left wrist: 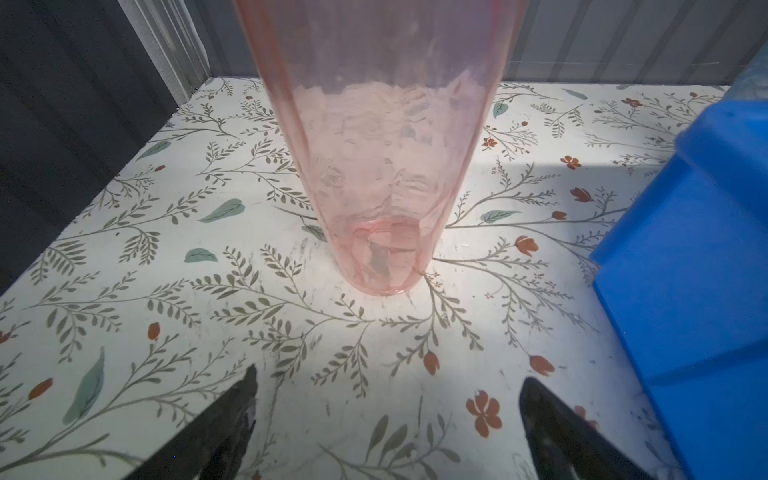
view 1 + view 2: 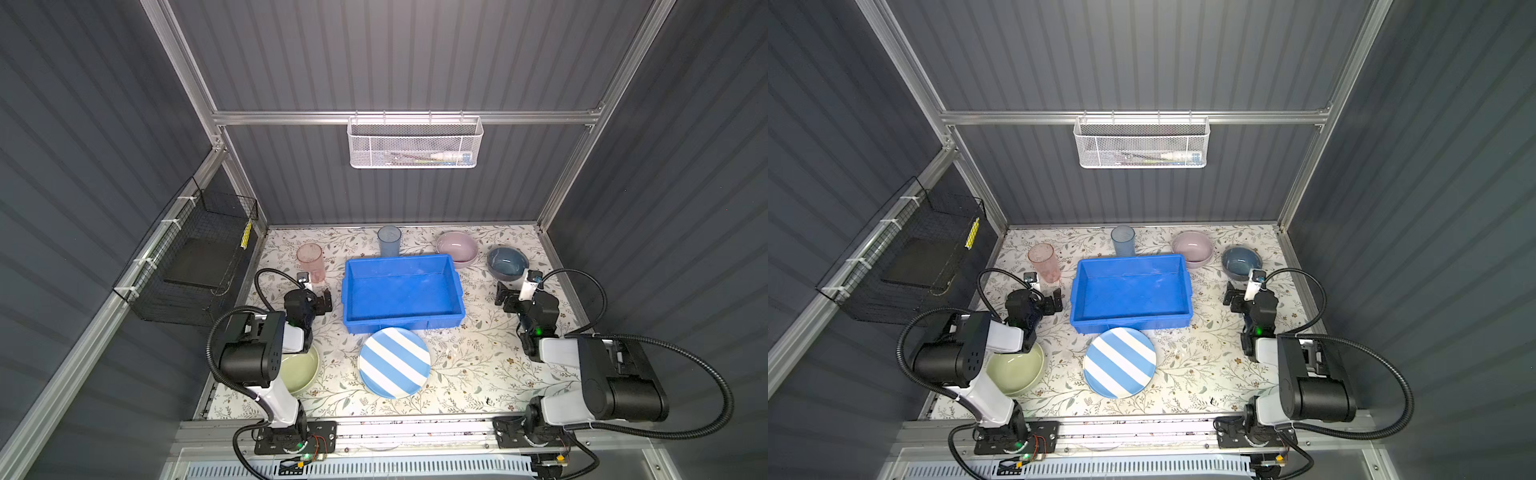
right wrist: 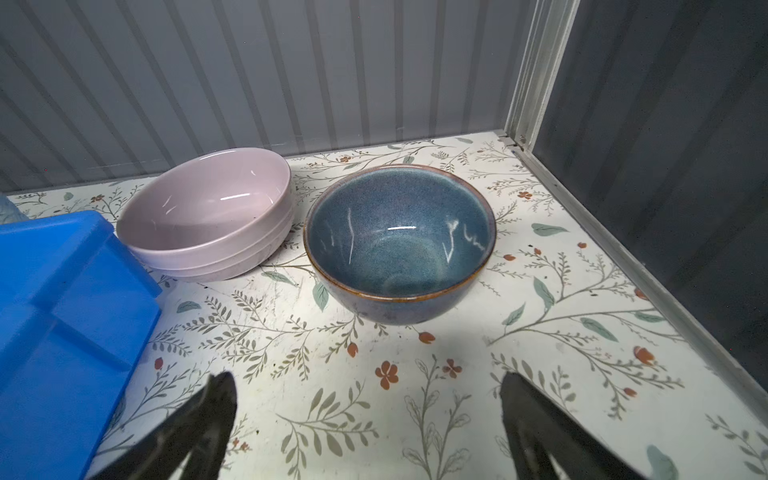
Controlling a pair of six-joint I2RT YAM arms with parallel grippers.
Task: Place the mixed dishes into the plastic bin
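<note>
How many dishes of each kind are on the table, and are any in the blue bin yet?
Bowls: 3 (green bowl, pink bowl, dark-blue bowl)
Tumblers: 2 (pink tumbler, blue tumbler)
Plates: 1 (striped plate)
Total: 6, none of them in the blue bin

Empty blue bin (image 2: pixel 403 325) sits upright, striped plate (image 2: pixel 394 361) just beside it.

Pink tumbler (image 1: pixel 380 166) stands upright on the floral mat (image 1: pixel 166 291), blue bin (image 1: pixel 690 270) near it. Left gripper (image 1: pixel 388 415) spread wide (black tips just visible), short of the tumbler.
</note>
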